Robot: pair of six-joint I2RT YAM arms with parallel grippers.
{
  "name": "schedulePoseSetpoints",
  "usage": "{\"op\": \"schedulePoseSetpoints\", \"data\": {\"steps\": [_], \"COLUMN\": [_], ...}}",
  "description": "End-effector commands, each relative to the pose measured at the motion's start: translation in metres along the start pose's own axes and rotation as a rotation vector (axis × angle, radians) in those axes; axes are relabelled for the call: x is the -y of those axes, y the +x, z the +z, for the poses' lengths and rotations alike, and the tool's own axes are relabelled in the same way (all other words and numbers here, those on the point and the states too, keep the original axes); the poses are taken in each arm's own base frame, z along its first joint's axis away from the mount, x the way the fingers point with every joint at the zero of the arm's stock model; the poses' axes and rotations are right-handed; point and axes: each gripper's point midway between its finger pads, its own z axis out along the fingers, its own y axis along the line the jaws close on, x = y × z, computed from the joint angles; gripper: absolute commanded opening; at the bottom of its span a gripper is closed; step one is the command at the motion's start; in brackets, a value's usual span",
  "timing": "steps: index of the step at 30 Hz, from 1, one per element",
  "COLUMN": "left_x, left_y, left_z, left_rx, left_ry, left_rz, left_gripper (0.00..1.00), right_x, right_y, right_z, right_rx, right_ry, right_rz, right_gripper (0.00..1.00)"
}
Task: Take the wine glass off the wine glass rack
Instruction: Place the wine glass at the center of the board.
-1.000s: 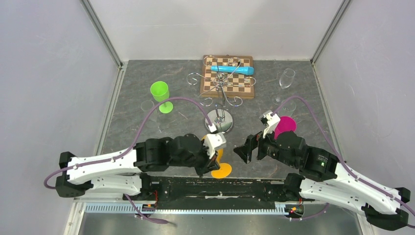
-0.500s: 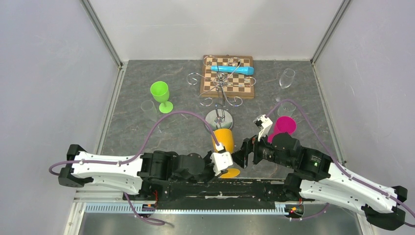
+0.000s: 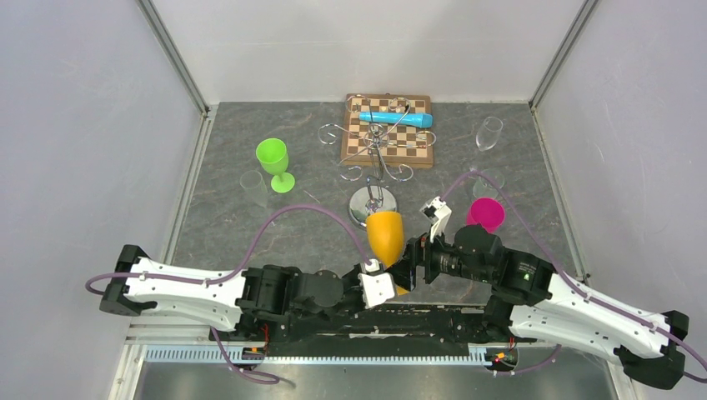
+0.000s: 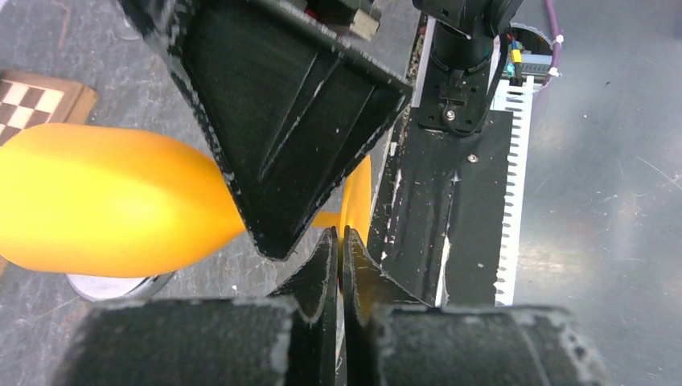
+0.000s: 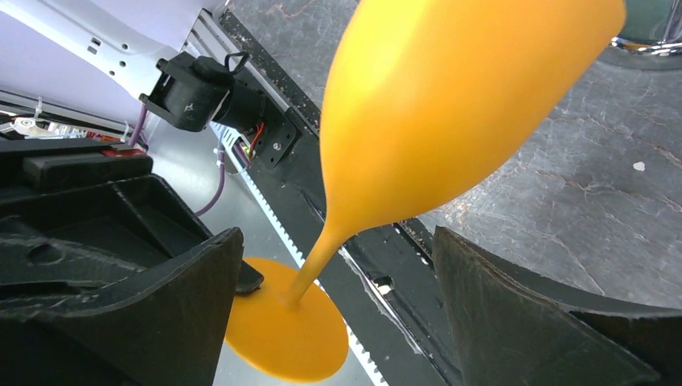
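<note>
The orange wine glass (image 3: 386,233) (image 4: 104,201) (image 5: 450,104) is held off the table near the front edge, clear of the wine glass rack (image 3: 373,206). The rack stands just behind it with its wire arms bare. My left gripper (image 3: 385,282) (image 4: 339,237) is shut on the rim of the glass's round foot (image 5: 289,322). My right gripper (image 3: 411,265) (image 5: 336,233) is open, its two fingers standing wide on either side of the stem, not touching it. The rack's mirror base shows at the edge of both wrist views.
A green goblet (image 3: 273,158) and a clear tumbler (image 3: 253,187) stand at the left. A chessboard (image 3: 388,133) with a blue tube (image 3: 396,118) lies behind the rack. A clear wine glass (image 3: 488,133) and a pink cup (image 3: 486,214) are at the right.
The left arm has drawn back and turned, bringing the orange glass's bowl up into view. The right gripper has moved left until its fingers flank the stem.
</note>
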Motion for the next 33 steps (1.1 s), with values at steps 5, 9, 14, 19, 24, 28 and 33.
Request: {"op": "schedulePoseSetpoints", "data": {"steps": [5,9,14,19,24,28,33], "left_x": [-0.002,-0.001,0.003,0.005,0.006,0.010,0.011], "left_y": [-0.028,-0.030,-0.031,-0.026,-0.025,-0.026,-0.020], "left_z": [0.004,0.005,0.007,0.009,0.011,0.012,0.013], "left_rx": [0.118,0.133,0.146,0.135,0.129,0.132,0.095], "left_ry": [-0.051,-0.065,-0.072,-0.076,-0.076,-0.061,-0.064], "left_rz": [0.054,0.051,0.053,0.047,0.037,0.020,-0.016], "left_gripper": [0.02,0.02,0.02,0.02,0.02,0.02,0.07], "right_x": [-0.006,-0.004,-0.005,-0.007,-0.007,-0.009,-0.008], "right_y": [-0.005,-0.004,-0.004,-0.005,-0.002,-0.001,0.001], "right_z": [0.006,0.009,0.010,0.010,0.011,0.011,0.010], "right_rx": [0.052,0.057,0.066,0.066,0.059,0.056,0.056], "right_ry": [-0.039,-0.038,-0.047,-0.058,-0.066,-0.074,-0.078], "right_rz": [0.065,0.089,0.100,0.105,0.111,0.113,0.112], "right_gripper": [0.85,0.80,0.66,0.45,0.22,0.00,0.00]}}
